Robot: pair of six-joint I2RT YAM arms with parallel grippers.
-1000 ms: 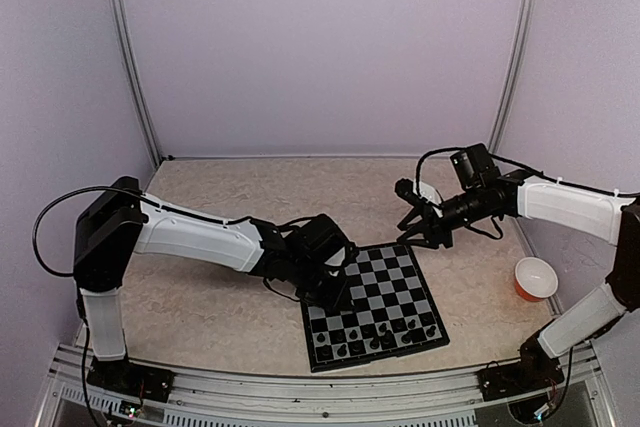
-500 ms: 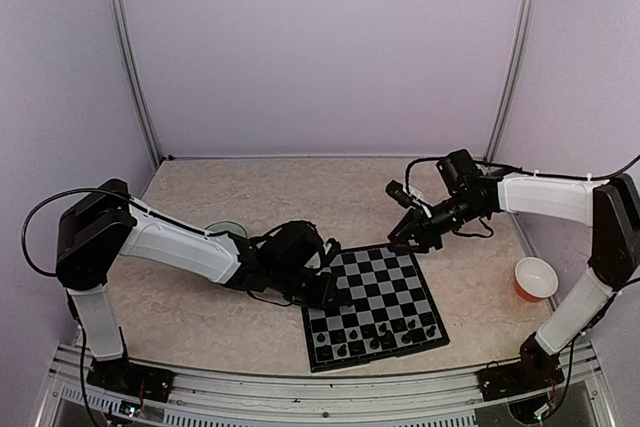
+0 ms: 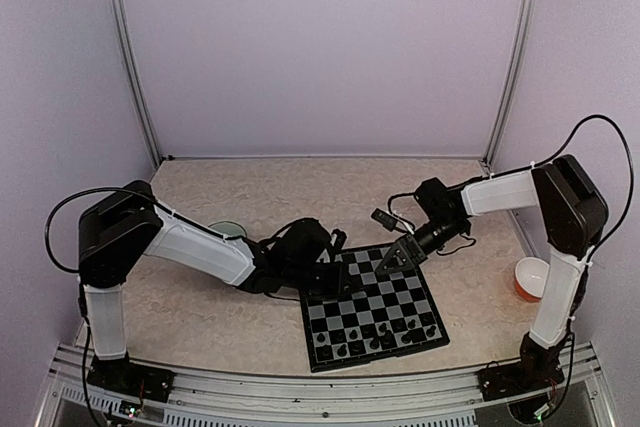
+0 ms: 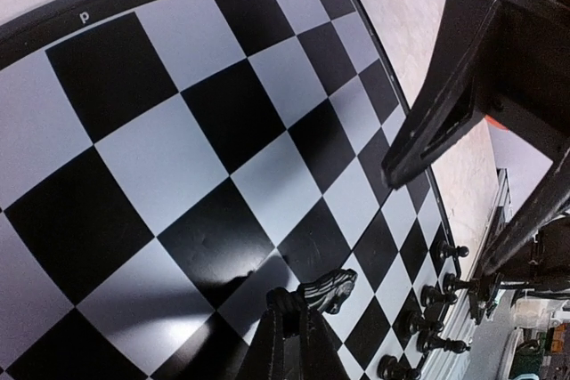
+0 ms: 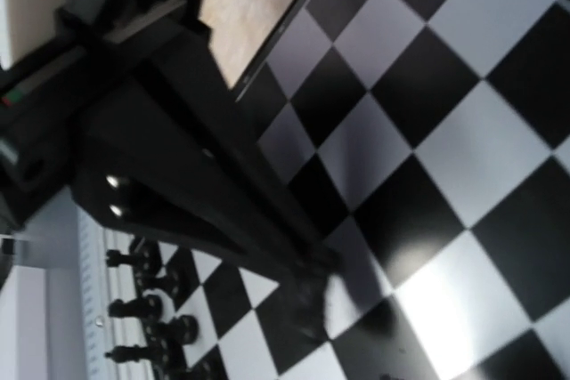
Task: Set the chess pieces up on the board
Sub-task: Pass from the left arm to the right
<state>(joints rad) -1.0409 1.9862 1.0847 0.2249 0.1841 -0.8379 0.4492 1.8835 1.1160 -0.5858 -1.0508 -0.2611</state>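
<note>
Right tool [image 3: 388,263] has dipped over the board [image 3: 412,299]; left tool [image 4: 289,304] grips knight [image 4: 328,289].

Bowl [image 3: 228,230]: mostly hidden behind left arm. Pieces [image 3: 375,341] in near rows: too small to type from above. Left tool [image 4: 292,309]: fingers cut by bottom edge, knight [image 4: 328,289] base hidden between them. Right wrist view blurred; board [image 5: 427,131] runs off frame.

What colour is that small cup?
The cup is orange, white inside; best in top external view.
</note>
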